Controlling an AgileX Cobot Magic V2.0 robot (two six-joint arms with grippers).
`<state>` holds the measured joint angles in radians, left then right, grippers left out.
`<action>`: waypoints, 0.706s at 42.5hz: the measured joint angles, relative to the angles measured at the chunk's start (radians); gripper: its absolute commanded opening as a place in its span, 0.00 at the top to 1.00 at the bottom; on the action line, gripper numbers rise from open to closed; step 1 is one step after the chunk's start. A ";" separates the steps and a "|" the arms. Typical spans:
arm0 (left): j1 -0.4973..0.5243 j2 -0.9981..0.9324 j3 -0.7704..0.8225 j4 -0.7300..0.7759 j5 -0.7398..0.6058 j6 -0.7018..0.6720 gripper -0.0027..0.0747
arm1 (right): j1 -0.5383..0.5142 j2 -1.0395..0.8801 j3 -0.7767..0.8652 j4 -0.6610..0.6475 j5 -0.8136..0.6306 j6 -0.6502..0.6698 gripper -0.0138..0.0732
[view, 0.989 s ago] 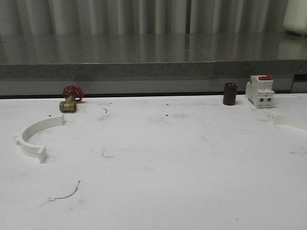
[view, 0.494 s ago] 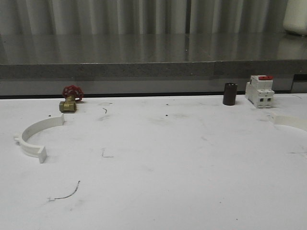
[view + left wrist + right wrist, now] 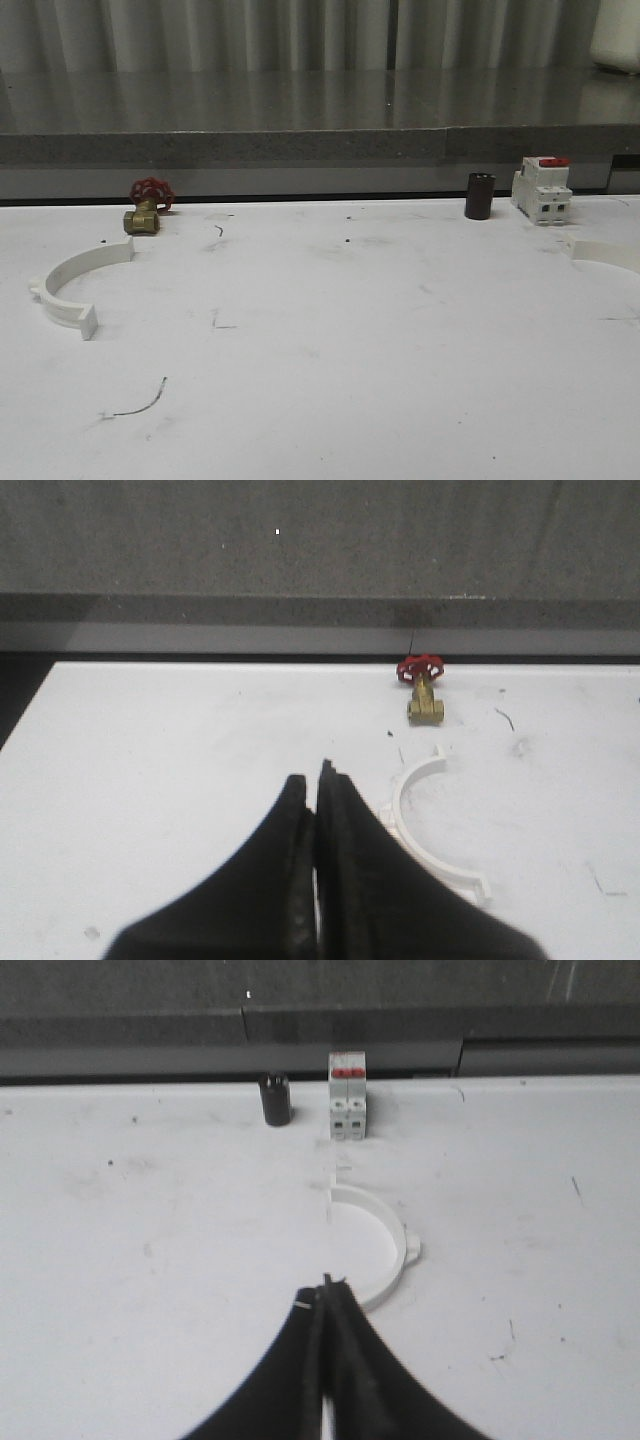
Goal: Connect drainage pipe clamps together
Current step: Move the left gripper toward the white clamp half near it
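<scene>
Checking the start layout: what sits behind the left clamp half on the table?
Behind the left clamp half, toward the back edge of the table, stands a brass valve with a red handwheel, apart from it. Nothing lies inside its curve. Whatever is under the band is hidden.

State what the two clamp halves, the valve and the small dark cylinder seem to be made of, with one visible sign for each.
Left clamp half and right clamp half: probably plastic, matte white, thin moulded bands with end tabs.
Valve: body looks like brass, yellowish metal; red handwheel, likely painted metal or plastic.
Cylinder: dark brown, slightly glossy; plastic or metal, cannot tell.
</scene>
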<state>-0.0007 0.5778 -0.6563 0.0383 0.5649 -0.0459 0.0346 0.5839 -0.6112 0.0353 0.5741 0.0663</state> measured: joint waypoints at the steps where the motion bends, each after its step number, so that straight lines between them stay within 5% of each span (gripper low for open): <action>1: 0.000 0.013 0.000 -0.008 0.005 0.000 0.99 | 0.000 0.016 0.000 0.000 0.007 0.000 0.92; 12: 0.000 0.089 0.000 -0.028 0.023 0.000 0.99 | 0.000 0.136 0.000 0.000 0.022 0.000 0.91; 16: 0.000 0.104 0.000 -0.019 0.025 0.000 0.96 | 0.000 0.151 0.000 0.000 0.022 0.000 0.83; 24: 0.000 0.110 0.000 0.008 0.025 0.002 0.57 | 0.000 0.155 0.000 0.000 0.022 0.000 0.40; 30: 0.000 0.110 0.000 0.010 0.025 0.004 0.39 | 0.000 0.155 0.000 0.000 0.022 0.000 0.30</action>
<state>-0.0007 0.6874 -0.6563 0.0485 0.5896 -0.0422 0.0346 0.7388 -0.6112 0.0353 0.5963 0.0663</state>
